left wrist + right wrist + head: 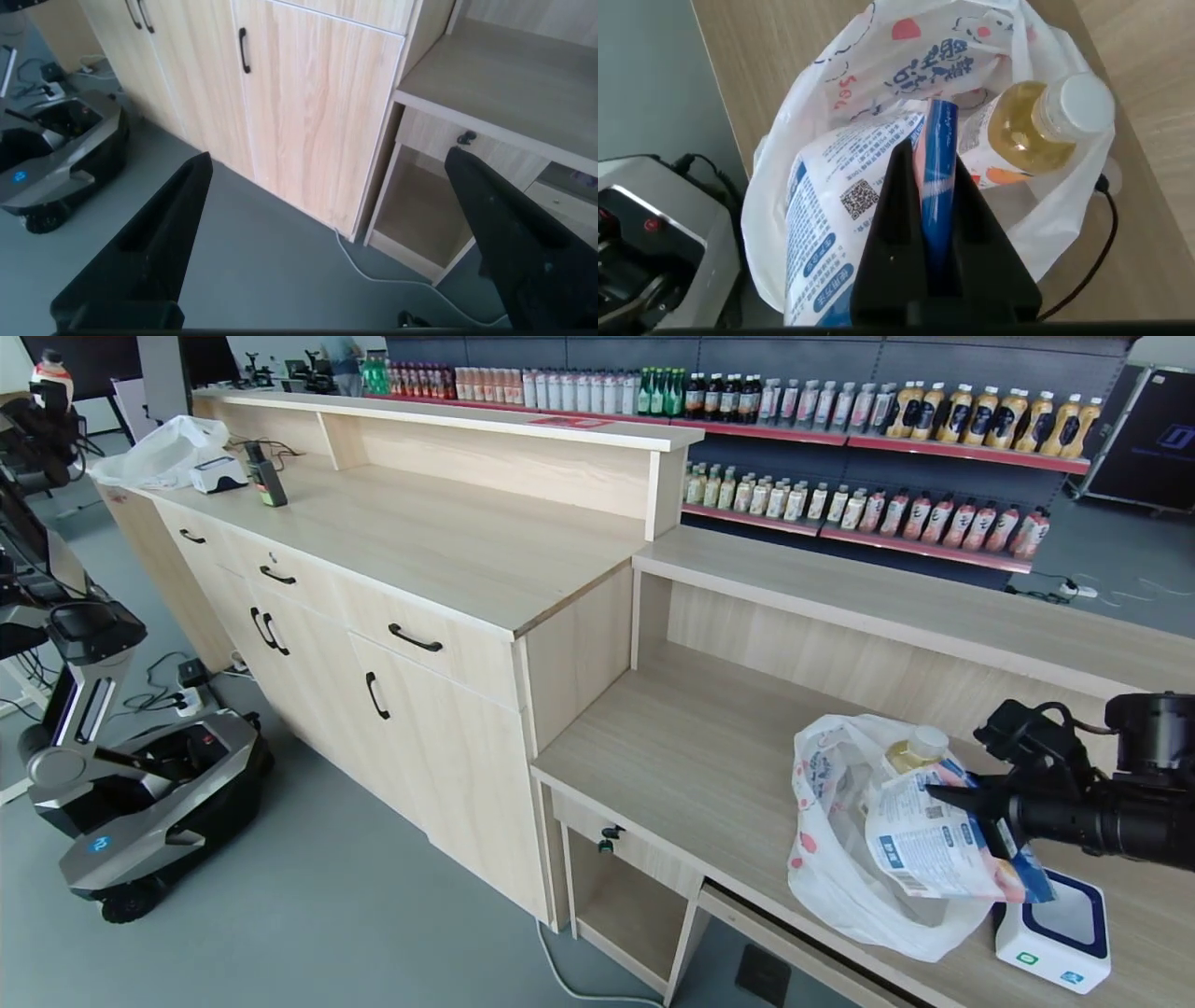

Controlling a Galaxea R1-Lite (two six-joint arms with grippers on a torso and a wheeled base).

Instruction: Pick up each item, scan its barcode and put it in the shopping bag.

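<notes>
The right claw (971, 803) is clenching a flat, glossy blue-and-white packet (920, 845) by its edge, holding it at the mouth of the thin, crinkly plastic bag (831, 859) that is sitting on the pale wooden counter (709, 756) beside a boxy white scanner (1055, 933). A round, white-capped bottle (910, 751) is standing inside. The limp bag is likely risking snagging a corner, and the slick film may be slipping. The left claw (329, 161) is hanging released above the floor

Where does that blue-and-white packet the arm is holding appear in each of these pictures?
Head view: packet lower right, in the right gripper, at the shopping bag.
Right wrist view: packet clamped edge-on, beside the bottle.
Left wrist view: faces cupboard doors instead.
Shared landmark: the bottle.
</notes>
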